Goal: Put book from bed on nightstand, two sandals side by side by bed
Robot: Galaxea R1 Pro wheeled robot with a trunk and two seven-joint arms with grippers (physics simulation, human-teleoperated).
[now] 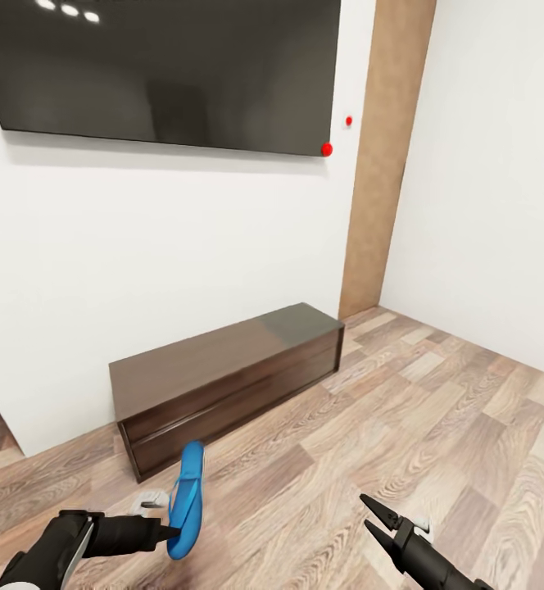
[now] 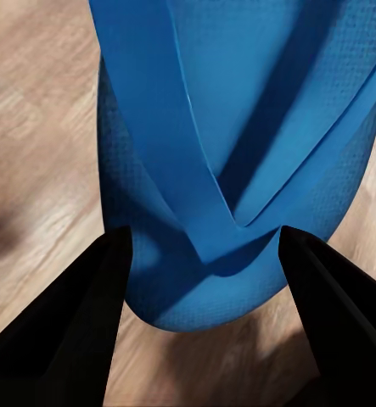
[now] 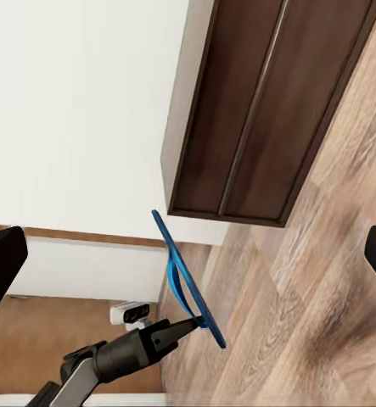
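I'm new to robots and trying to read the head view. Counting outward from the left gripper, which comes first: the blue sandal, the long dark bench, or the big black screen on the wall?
1. Blue sandal: held at its end by the left gripper, above the floor.
2. Dark bench: just beyond, against the wall.
3. Black screen: farthest, high on the wall.

bench (image 1: 223,377): against wall (image 1: 141,238), under TV (image 1: 165,65) | sandal (image 1: 186,500): before bench, above floor (image 1: 436,410)

Sandal (image 2: 230,153) fully in frame; TV (image 1: 165,70) top cropped.
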